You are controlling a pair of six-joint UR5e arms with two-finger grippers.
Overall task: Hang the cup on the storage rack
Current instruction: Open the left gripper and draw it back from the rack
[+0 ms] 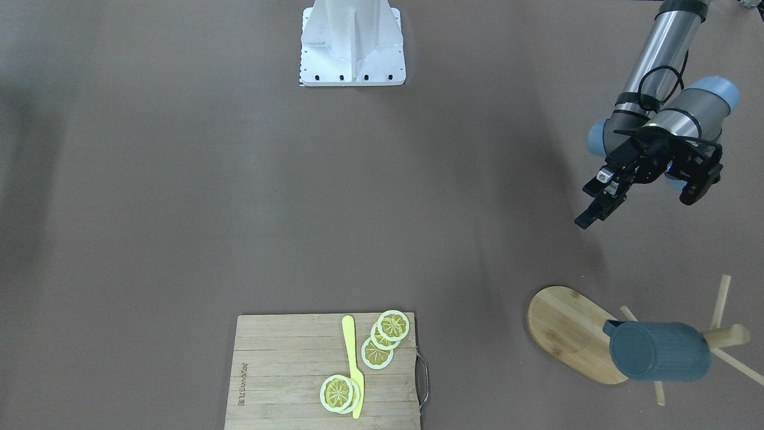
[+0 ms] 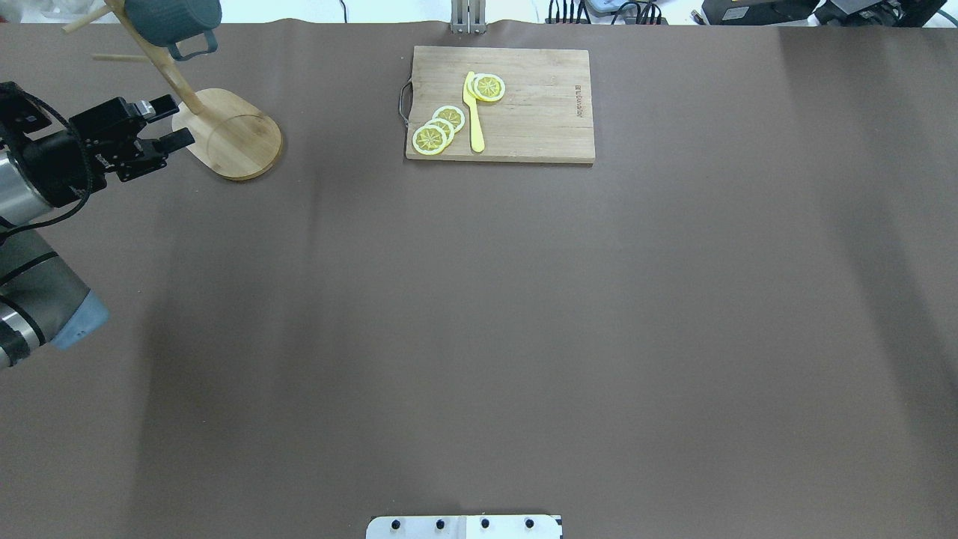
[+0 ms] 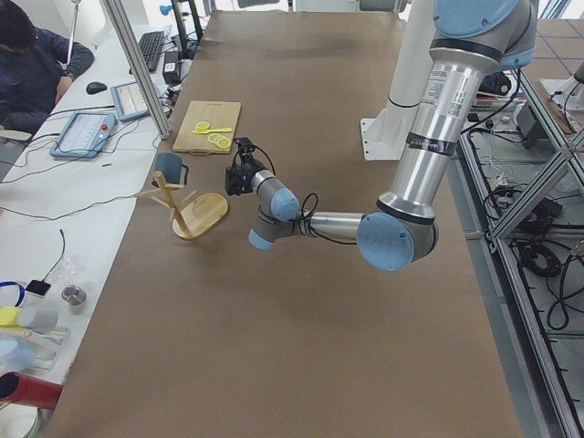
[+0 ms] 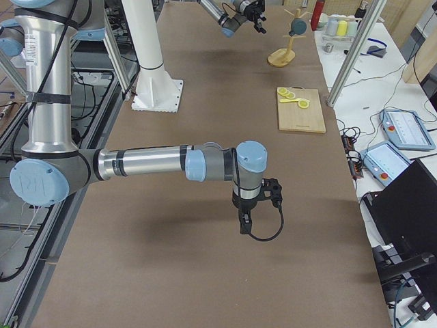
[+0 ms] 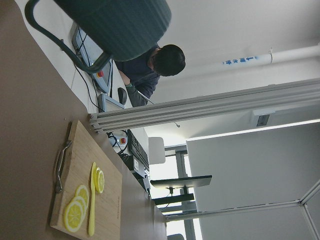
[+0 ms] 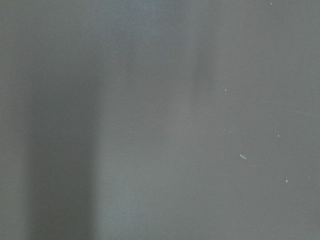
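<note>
Cup (image 1: 656, 352) on storage rack (image 1: 567, 328), near empty wide left gripper (image 1: 588, 206); right gripper (image 4: 244, 222) unclear.

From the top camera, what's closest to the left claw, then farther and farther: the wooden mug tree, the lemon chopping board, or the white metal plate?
From the left claw:
1. Light bamboo mug tree, right beside the claw.
2. Rectangular wooden chopping board, far edge, middle.
3. White metal plate, near edge, middle.
</note>
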